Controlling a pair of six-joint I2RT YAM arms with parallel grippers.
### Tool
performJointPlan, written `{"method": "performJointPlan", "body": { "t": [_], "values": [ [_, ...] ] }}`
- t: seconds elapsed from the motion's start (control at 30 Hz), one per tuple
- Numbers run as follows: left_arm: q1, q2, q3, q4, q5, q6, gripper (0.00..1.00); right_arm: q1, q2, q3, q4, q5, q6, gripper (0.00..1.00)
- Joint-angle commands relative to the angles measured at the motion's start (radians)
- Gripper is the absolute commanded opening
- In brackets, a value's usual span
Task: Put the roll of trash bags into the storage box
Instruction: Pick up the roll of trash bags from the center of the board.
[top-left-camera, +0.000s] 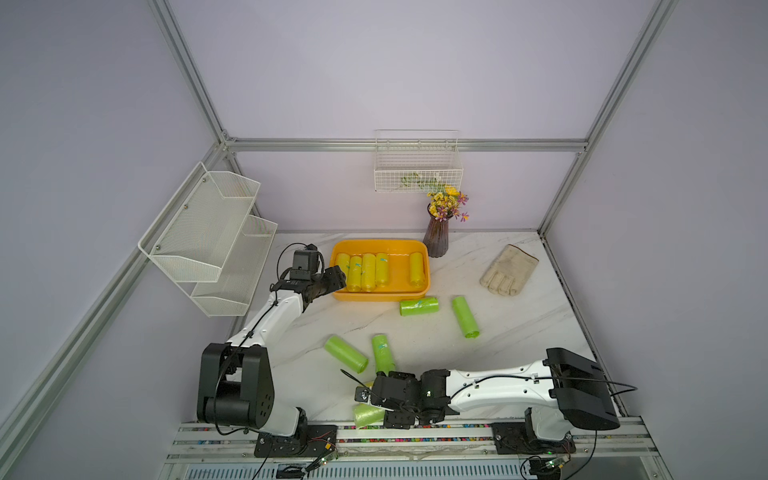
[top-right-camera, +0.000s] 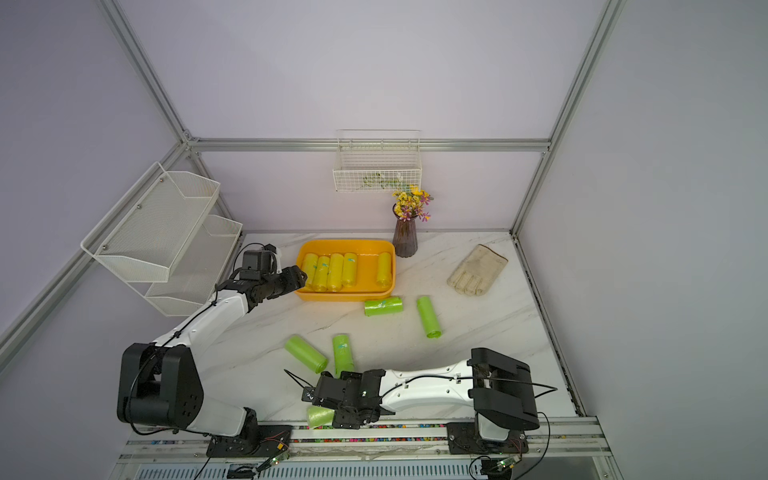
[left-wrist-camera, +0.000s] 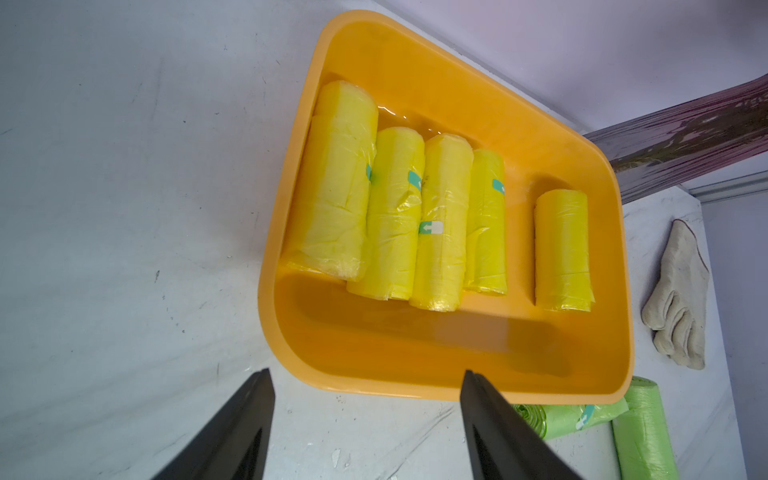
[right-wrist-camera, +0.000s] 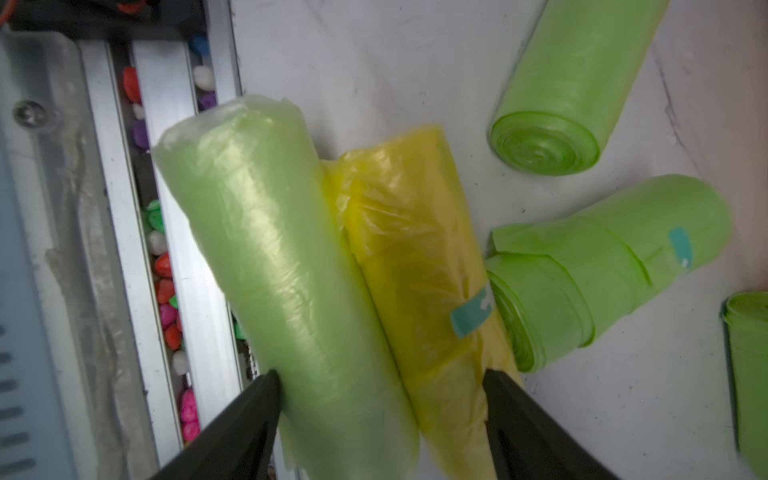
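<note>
The orange-yellow storage box (top-left-camera: 380, 297) stands at the back of the marble table and holds several yellow rolls of trash bags (top-left-camera: 368, 272). My left gripper (top-left-camera: 341, 282) hovers at the box's front left corner. In the left wrist view the left gripper (left-wrist-camera: 366, 370) is open with nothing between its fingers. Several green rolls (top-left-camera: 345, 354) lie loose on the table. At the front edge, my right gripper (right-wrist-camera: 380, 371) stands open astride a pale green roll (right-wrist-camera: 266, 249) and a yellow roll (right-wrist-camera: 415, 249) that lie side by side. Its fingers are close against their outer sides.
A purple vase of flowers (top-left-camera: 436, 237) stands just right of the box. A beige glove (top-left-camera: 509, 270) lies at the right. A white wire basket (top-left-camera: 417, 166) hangs on the back wall and a white mesh rack (top-left-camera: 208, 241) on the left. The rail (right-wrist-camera: 166, 291) with coloured pebbles borders the front edge.
</note>
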Motion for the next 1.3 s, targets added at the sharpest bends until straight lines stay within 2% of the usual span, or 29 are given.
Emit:
{"method": "performJointPlan", "body": {
  "t": [0.0, 0.1, 0.2, 0.57, 0.93, 1.1, 1.13, 1.27],
  "values": [
    [0.013, -0.043, 0.002, 0.036, 0.001, -0.008, 0.72, 0.001, 0.035, 0.033, 0.030, 0.149, -0.015, 0.83],
    [0.019, -0.035, 0.007, 0.041, 0.004, -0.010, 0.72, -0.006, 0.076, 0.054, 0.040, 0.192, -0.025, 0.83],
    [0.024, -0.017, 0.021, 0.041, 0.014, -0.010, 0.72, -0.028, 0.109, 0.086, 0.040, 0.173, -0.008, 0.83],
    [0.040, 0.041, 0.059, 0.045, 0.044, -0.005, 0.73, -0.154, 0.116, 0.160, 0.022, 0.024, 0.038, 0.82],
    [0.061, 0.059, 0.093, 0.036, 0.058, -0.007, 0.74, -0.223, 0.098, 0.214, -0.017, -0.106, -0.039, 0.80],
    [0.092, 0.046, 0.103, 0.017, 0.050, 0.001, 0.74, -0.256, 0.111, 0.220, -0.013, -0.145, -0.090, 0.68],
    [0.101, 0.043, 0.100, 0.016, 0.052, 0.001, 0.74, -0.262, 0.116, 0.219, -0.007, -0.149, -0.101, 0.59],
    [0.124, 0.032, 0.090, 0.016, 0.065, 0.001, 0.74, -0.283, 0.143, 0.229, -0.002, -0.156, -0.131, 0.53]
  ]
}}
